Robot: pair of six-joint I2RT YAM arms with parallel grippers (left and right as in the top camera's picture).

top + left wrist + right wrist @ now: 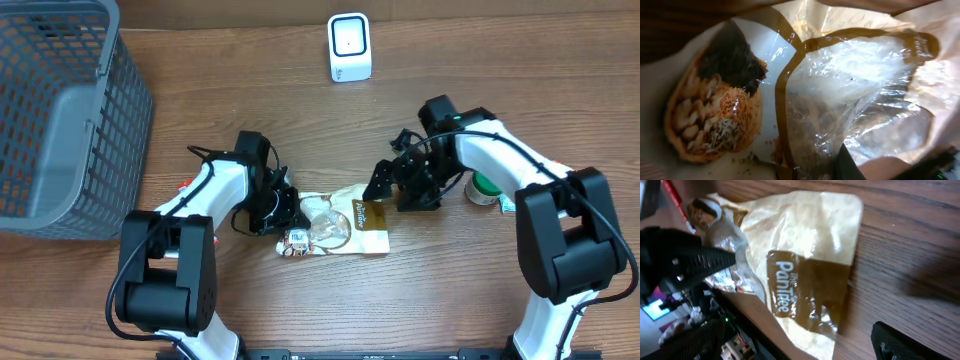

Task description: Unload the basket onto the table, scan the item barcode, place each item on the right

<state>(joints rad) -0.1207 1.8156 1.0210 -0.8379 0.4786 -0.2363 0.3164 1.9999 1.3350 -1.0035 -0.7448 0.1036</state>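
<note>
Snack bag (345,226), left gripper (283,213) touching, right gripper (387,192) spread just beside

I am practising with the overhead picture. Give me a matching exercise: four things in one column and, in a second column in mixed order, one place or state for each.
1. grey basket
2. white scanner
3. snack bag
4. right gripper

A. open, near the bag's right end
B. at the left edge of the picture
C. at the top, in the middle
D. lying flat in the middle of the picture

Pairs: 1-B, 2-C, 3-D, 4-A.
</note>
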